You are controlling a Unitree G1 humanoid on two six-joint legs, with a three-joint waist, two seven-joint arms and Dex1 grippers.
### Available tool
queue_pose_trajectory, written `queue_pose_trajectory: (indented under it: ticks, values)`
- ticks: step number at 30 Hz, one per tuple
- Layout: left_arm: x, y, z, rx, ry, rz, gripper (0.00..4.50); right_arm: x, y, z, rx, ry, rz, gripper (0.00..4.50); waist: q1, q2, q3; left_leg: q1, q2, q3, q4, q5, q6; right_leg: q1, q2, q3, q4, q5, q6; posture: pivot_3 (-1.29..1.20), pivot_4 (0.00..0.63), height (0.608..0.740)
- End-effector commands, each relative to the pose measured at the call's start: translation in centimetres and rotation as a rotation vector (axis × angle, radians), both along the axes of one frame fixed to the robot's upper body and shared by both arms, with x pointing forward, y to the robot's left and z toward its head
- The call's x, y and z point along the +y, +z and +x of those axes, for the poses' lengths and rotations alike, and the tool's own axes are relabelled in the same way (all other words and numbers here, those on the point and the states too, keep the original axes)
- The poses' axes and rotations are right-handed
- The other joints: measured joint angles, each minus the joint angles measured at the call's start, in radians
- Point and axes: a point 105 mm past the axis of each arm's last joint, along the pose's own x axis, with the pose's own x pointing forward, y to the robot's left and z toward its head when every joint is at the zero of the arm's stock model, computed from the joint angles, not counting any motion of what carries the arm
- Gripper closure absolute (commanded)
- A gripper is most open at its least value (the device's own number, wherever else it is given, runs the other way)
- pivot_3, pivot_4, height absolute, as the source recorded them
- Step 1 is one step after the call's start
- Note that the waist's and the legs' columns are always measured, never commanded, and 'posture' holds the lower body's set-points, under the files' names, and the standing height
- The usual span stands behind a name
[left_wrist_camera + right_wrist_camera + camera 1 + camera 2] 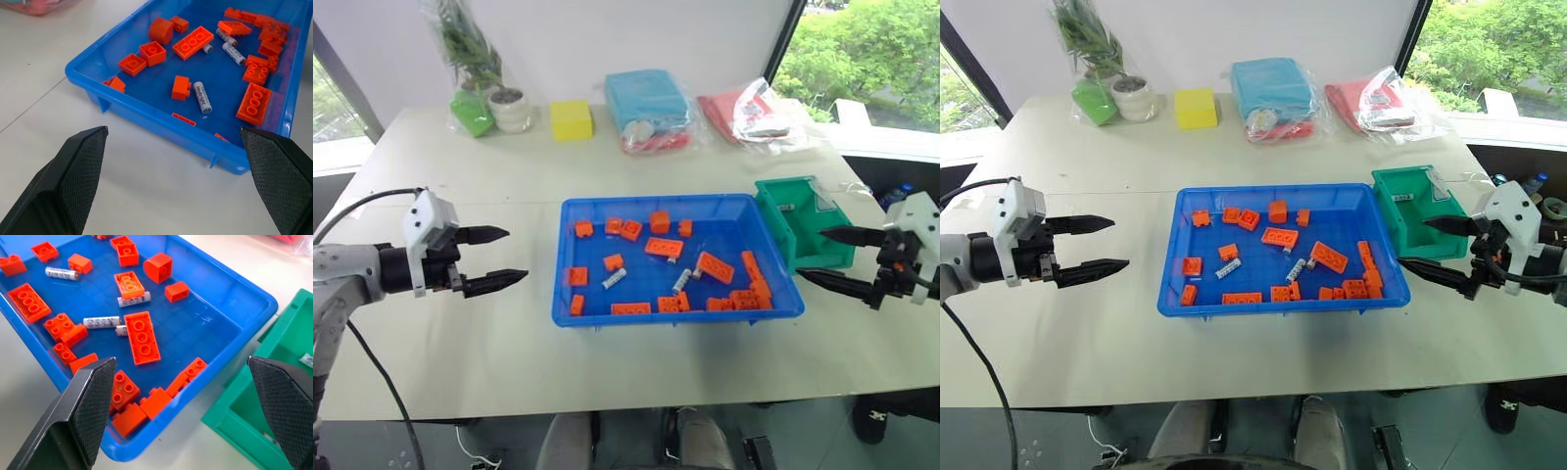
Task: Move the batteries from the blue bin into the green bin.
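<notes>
1. The left arm comes in from the robot's left side at a low height, its forearm running roughly level toward the middle of the scene.
2. The left gripper [494, 258] points inward and tilts slightly downward — its two black fingers [78, 171] are spread wide apart, with nothing between them.
3. The right arm mirrors it from the robot's right side, wrist turned inward.
4. The right gripper [832, 257] also aims toward the centre, angled a little down — its fingers [93, 401] stand wide apart and grip nothing.
</notes>
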Motion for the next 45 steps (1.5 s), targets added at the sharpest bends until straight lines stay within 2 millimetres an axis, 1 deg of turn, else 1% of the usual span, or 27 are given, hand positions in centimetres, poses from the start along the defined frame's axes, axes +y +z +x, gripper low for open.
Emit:
queue_pose_trajectory:
  ticks: [1,7,15,20,24,25,28,30,32,34,37,39,42,45]
  values:
    - [0.2,1.4,-0.2,-0.057,0.013,0.014,0.0,0.6,0.7,0.2,-0.032,0.015,-0.011,0.11,0.0,0.0,0.0,0.0,0.0,0.0,0.0,0.0,0.0,0.0,0.0,0.0,0.0,0.0,0.0,0.0,0.15,0.704]
    - [0.1,1.8,-0.4,-0.052,0.019,-0.002,0.0,0.5,0.7,0.6,-0.036,0.011,-0.012,0.11,0.001,0.0,0.0,0.0,0.0,0.001,0.0,0.0,0.0,0.0,0.0,0.001,0.0,0.0,0.0,0.0,0.15,0.704]
    - [0.0,1.4,-0.3,-0.056,0.014,0.015,0.0,0.7,0.7,0.7,-0.038,0.013,-0.024,0.11,0.001,-0.001,0.0,0.002,0.0,0.002,0.0,0.0,0.0,0.0,0.0,0.001,0.002,0.001,-0.001,0.0,0.15,0.704]
    - [-0.6,1.2,-0.4,-0.054,0.0,0.003,0.0,0.6,1.3,1.1,-0.042,0.032,-0.035,0.11,0.0,-0.001,0.0,0.002,0.0,0.002,0.0,0.0,0.0,0.001,0.0,0.001,0.002,0.001,-0.001,0.0,0.15,0.704]
    - [-1.6,1.3,-0.8,-0.053,-0.044,-0.011,0.0,2.1,1.9,2.3,-0.049,0.128,-0.047,0.11,-0.001,-0.001,0.0,0.003,0.0,0.003,0.0,0.0,0.0,0.001,0.0,0.002,0.002,0.002,-0.001,0.0,0.15,0.704]
    - [-1.8,1.2,-0.9,-0.051,-0.054,-0.011,0.0,2.7,2.1,2.6,-0.054,0.163,-0.051,0.11,-0.002,-0.001,0.0,0.003,0.0,0.003,0.0,0.0,0.0,0.0,0.0,0.002,0.002,0.004,-0.001,0.0,0.15,0.704]
    - [-2.4,0.7,-1.5,-0.035,-0.088,0.001,0.0,6.1,2.8,4.1,-0.068,0.321,-0.018,0.11,-0.007,-0.001,0.0,0.004,0.0,0.005,0.0,0.0,0.0,0.0,0.0,0.003,0.003,0.005,-0.001,0.0,0.15,0.704]
    - [-2.6,0.5,-1.7,-0.029,-0.102,0.011,0.0,8.8,2.7,5.1,-0.065,0.418,0.005,0.11,-0.018,-0.001,-0.001,0.005,0.001,0.005,0.0,0.0,0.0,0.0,0.0,0.003,0.004,0.006,-0.001,0.0,0.15,0.704]
    - [-2.7,0.6,-1.8,-0.03,-0.109,0.014,0.0,11.7,2.1,5.9,-0.046,0.517,0.02,0.11,-0.027,-0.004,-0.002,0.005,0.001,0.005,0.0,0.0,0.0,0.0,0.0,0.003,0.006,0.008,-0.001,0.0,0.15,0.704]
    - [-2.9,0.5,-2.0,-0.03,-0.124,0.027,0.0,14.1,1.0,6.6,-0.017,0.601,0.021,0.11,-0.025,-0.007,-0.002,0.005,0.001,0.005,0.001,0.001,0.001,-0.002,-0.001,0.003,0.012,0.008,-0.001,0.0,0.15,0.704]
    - [-3.2,0.5,-2.3,-0.03,-0.132,0.034,0.0,16.8,-1.0,7.5,0.037,0.684,0.004,0.11,-0.024,-0.009,-0.002,0.005,0.0,0.004,0.001,0.001,0.001,-0.005,-0.001,0.004,0.018,0.009,0.0,0.0,0.15,0.704]
    - [-3.4,0.5,-2.6,-0.03,-0.134,0.035,0.0,18.1,-2.1,8.0,0.078,0.721,0.008,0.11,-0.026,-0.01,-0.002,0.004,0.0,0.005,0.002,0.001,0.0,-0.005,-0.001,0.004,0.018,0.01,0.001,0.0,0.15,0.704]
    - [-3.6,0.4,-3.2,-0.029,-0.135,0.039,0.0,20.0,-4.6,8.5,0.121,0.782,-0.042,0.11,-0.03,-0.011,-0.002,0.005,0.0,0.005,0.002,0.002,0.0,-0.005,0.0,0.004,0.019,0.011,0.0,0.0,0.15,0.704]
    - [-3.6,0.5,-3.5,-0.031,-0.122,0.039,0.0,21.3,-5.9,8.9,0.133,0.816,-0.07,0.11,-0.028,-0.01,-0.002,0.005,0.001,0.005,0.002,0.002,-0.001,-0.006,0.0,0.004,0.021,0.011,0.0,0.0,0.15,0.704]
